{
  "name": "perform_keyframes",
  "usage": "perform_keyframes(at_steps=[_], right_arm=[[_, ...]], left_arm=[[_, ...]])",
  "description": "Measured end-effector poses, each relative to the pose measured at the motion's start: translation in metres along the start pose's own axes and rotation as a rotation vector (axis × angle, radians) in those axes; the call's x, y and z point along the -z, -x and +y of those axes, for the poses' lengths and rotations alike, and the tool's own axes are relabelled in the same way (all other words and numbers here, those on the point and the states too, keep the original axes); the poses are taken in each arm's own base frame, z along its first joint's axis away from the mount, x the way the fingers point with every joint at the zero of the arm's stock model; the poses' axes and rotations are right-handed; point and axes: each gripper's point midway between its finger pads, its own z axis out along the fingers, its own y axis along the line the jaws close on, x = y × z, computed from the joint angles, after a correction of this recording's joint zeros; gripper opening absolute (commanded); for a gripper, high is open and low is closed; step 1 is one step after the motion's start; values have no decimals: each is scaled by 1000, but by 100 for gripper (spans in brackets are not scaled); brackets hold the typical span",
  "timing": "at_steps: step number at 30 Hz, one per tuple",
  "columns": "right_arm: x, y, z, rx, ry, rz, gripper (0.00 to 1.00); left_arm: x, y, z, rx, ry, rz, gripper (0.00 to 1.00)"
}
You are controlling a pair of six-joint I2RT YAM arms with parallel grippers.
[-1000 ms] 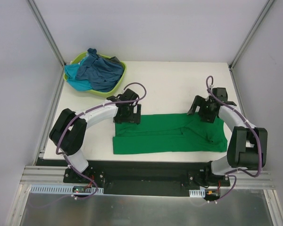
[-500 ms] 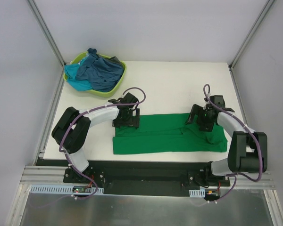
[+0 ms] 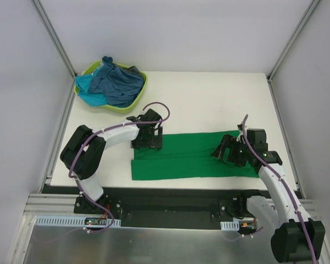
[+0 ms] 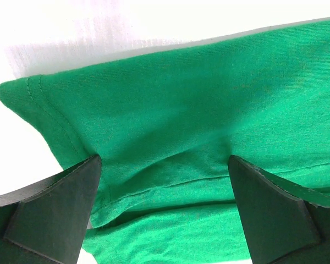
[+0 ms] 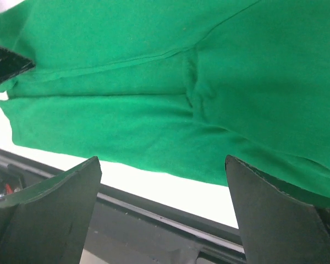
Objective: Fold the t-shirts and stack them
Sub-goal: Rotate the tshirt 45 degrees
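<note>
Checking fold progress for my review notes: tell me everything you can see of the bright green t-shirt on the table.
Plain bright green t-shirt, soft knit with stitched hems, lies folded into a long band across the near part of the white table, layers showing at its left end, a sleeve seam toward the right. The open left gripper straddles its far left corner; the open right gripper hangs above its right part. Contact cannot be told.

- No legible text, label, brand, number or sign in any view.
- Green t-shirt [image 4: 181, 121], between and ahead of the left gripper [image 4: 164, 159]: plain cloth and a stitched hem, with no print or tag to read.
- The same shirt ahead of the right gripper [image 5: 162, 160]: plain cloth and seams only.
- Small board [image 3: 94, 221] on the near rail, well behind both claws: markings too small to read.
</note>
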Motion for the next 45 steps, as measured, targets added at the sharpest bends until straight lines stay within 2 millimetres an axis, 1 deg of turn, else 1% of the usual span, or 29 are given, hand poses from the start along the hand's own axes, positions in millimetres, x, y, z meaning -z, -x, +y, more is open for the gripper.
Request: perform_keyframes(at_steps=[3, 5, 7, 10, 15, 18, 20, 22, 24, 26, 27, 29, 31, 33, 35, 36, 37, 39, 40, 42, 43, 45], right_arm=[[5, 7, -8, -20, -67, -41, 96], [4, 12, -13, -39, -106, -44, 96], [-2, 17, -20, -73, -149, -17, 96], [-15, 24, -31, -143, -212, 42, 96], [-45, 32, -60, -273, -312, 135, 96], [-61, 39, -70, -320, -345, 187, 96], [-70, 52, -70, -339, -349, 207, 96], [-83, 75, -69, -358, -354, 214, 96], [-99, 104, -68, -375, -362, 215, 96], [-121, 145, -67, -356, -381, 203, 96], [-134, 168, -64, -327, -381, 183, 96], [-163, 212, -50, -232, -348, 134, 96], [-188, 243, -29, -121, -304, 98, 96], [-211, 267, -5, -11, -259, 68, 96], [-233, 294, 25, 101, -200, 15, 96], [-239, 298, 35, 132, -177, 0, 96], [-245, 299, 47, 164, -148, -8, 96], [-252, 290, 61, 196, -112, 6, 96], [-254, 286, 63, 206, -103, 10, 96], [-256, 278, 58, 220, -111, 32, 96], [-255, 277, 56, 225, -117, 37, 96], [-246, 280, 51, 245, -137, 37, 96]], left_arm=[[0, 0, 1, 0, 6, -4, 99], [-1, 0, 1, 0, 7, -4, 99], [-1, 0, 2, 0, 8, -5, 99], [-1, 1, 2, 1, 9, -7, 99], [-1, 0, 2, 2, 8, -6, 99], [0, -1, 0, 13, -7, -10, 99], [1, -4, 0, 21, -26, -13, 99], [3, -9, 0, 34, -39, -14, 99], [8, -16, 0, 54, -61, -10, 99], [12, -26, -5, 67, -96, 7, 99], [14, -29, -9, 67, -120, 16, 99], [18, -37, -26, 66, -199, 36, 99], [22, -44, -48, 55, -277, 48, 99], [26, -54, -68, 25, -330, 56, 99], [30, -72, -93, -42, -380, 72, 99], [33, -80, -104, -72, -402, 80, 99], [35, -86, -112, -95, -418, 87, 99], [38, -98, -128, -136, -447, 100, 99], [40, -102, -133, -149, -455, 107, 99], [42, -104, -140, -161, -467, 109, 99], [44, -103, -142, -164, -472, 105, 99], [47, -98, -145, -166, -483, 88, 99]])
